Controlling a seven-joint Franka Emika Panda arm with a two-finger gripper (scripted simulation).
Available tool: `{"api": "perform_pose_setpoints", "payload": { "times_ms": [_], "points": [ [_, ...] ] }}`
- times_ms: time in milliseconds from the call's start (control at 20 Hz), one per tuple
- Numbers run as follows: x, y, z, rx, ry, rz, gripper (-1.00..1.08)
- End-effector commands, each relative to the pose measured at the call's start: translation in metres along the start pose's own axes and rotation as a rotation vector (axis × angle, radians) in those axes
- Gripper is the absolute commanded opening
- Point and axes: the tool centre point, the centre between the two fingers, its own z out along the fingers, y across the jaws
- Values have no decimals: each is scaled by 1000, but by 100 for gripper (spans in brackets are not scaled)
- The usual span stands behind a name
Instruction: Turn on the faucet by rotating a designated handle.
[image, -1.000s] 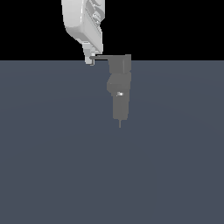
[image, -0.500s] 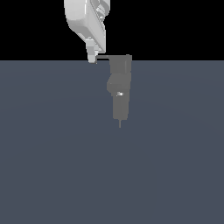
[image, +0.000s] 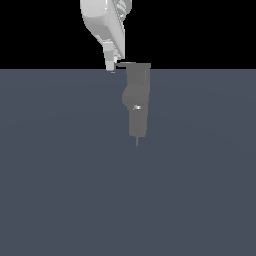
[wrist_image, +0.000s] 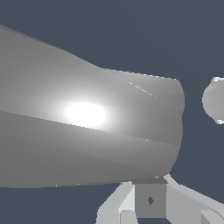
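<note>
The faucet (image: 136, 100) stands upright near the middle of the exterior view, a matte-grey stack of boxy segments against the flat blue-grey floor (image: 60, 190), with a tiny bright spot midway down its body and a thin spike at its bottom. Its handle (image: 125, 63) is a thin flat lever that projects from the top block toward the exterior view's left, lying level right at the line where the floor meets the black background. The glossy white robot arm (image: 102, 22) comes down from the top of the picture, and the gripper (image: 111, 69) sits at the free end of the handle, touching it or just beside it. Whether the fingers are apart or together cannot be told from either picture. In the wrist view a large grey surface with a bright glare (wrist_image: 87, 127) fills most of the frame, too close to identify with certainty
</note>
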Motion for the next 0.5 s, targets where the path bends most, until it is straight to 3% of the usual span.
{"api": "perform_pose_setpoints", "payload": {
  "times_ms": [0, 450],
  "points": [
    [26, -1, -1, 2, -2, 20, -100],
    [87, 3, -3, 6, -5, 25, -100]
  ]
}}
